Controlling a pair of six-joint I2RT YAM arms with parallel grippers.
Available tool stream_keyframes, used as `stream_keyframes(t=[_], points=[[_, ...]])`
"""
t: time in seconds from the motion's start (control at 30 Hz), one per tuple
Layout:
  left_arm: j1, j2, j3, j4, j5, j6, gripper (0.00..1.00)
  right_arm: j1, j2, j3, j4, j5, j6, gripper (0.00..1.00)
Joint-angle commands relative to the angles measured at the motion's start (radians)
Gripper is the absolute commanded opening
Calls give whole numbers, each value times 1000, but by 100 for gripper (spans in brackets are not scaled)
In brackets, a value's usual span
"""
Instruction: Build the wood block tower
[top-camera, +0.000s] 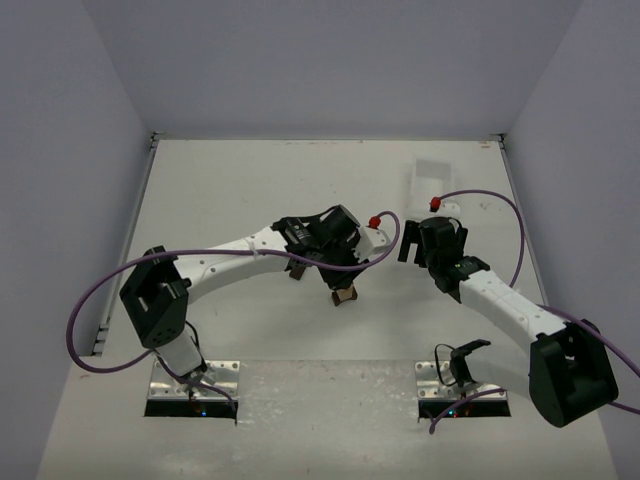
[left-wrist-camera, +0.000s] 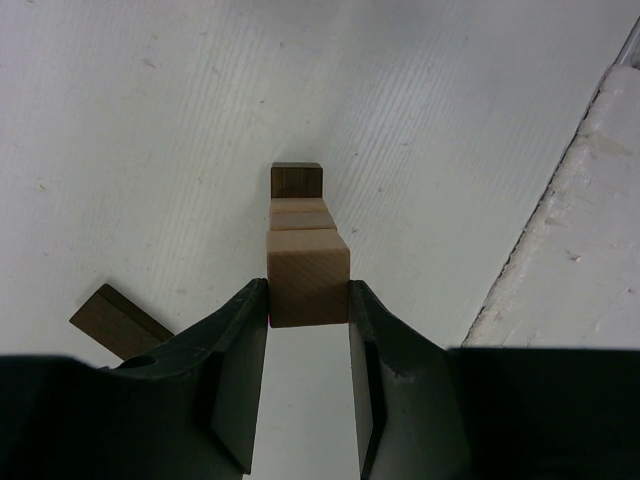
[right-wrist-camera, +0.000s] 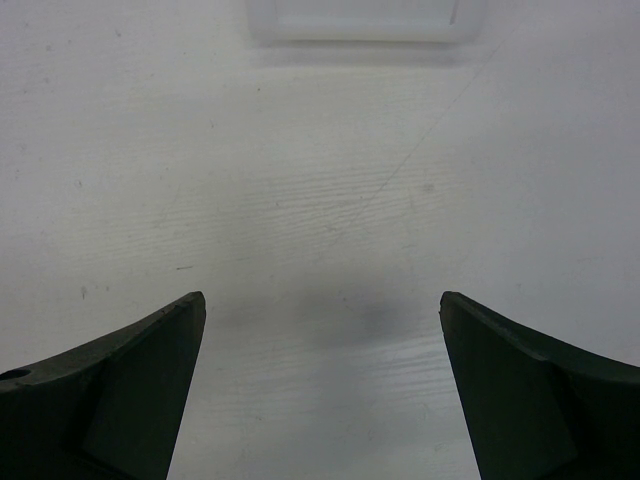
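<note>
In the left wrist view, my left gripper (left-wrist-camera: 308, 297) is shut on a light tan block (left-wrist-camera: 308, 270), both fingers pressed against its sides. That block sits on top of a small stack: another tan block (left-wrist-camera: 300, 214) below it and a dark brown block (left-wrist-camera: 297, 180) at the bottom. A loose dark brown block (left-wrist-camera: 118, 322) lies on the table to the left of the stack. In the top view the stack (top-camera: 343, 294) stands mid-table under the left gripper (top-camera: 338, 272). My right gripper (top-camera: 418, 250) is open and empty over bare table (right-wrist-camera: 322, 300).
A white plastic tray (top-camera: 432, 179) sits at the back right, beyond the right gripper; its near edge shows in the right wrist view (right-wrist-camera: 365, 22). Purple cables loop beside both arms. White walls enclose the table on three sides.
</note>
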Motion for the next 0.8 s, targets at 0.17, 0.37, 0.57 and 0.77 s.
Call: stream_keyframes(t=[0.17,0.37,0.57,0.77], points=[[7,9,5,18,18,3,19,-1,1,12,14,35,9,99],[7,10,6,16,19,3,24,-1,1,11,13,34,9,99],[7,11,7,16,11,2,40,-1,-2,11,13,34,9,99],[7,5,14,24,21,12,61,-1,0,13,11,26,7,99]])
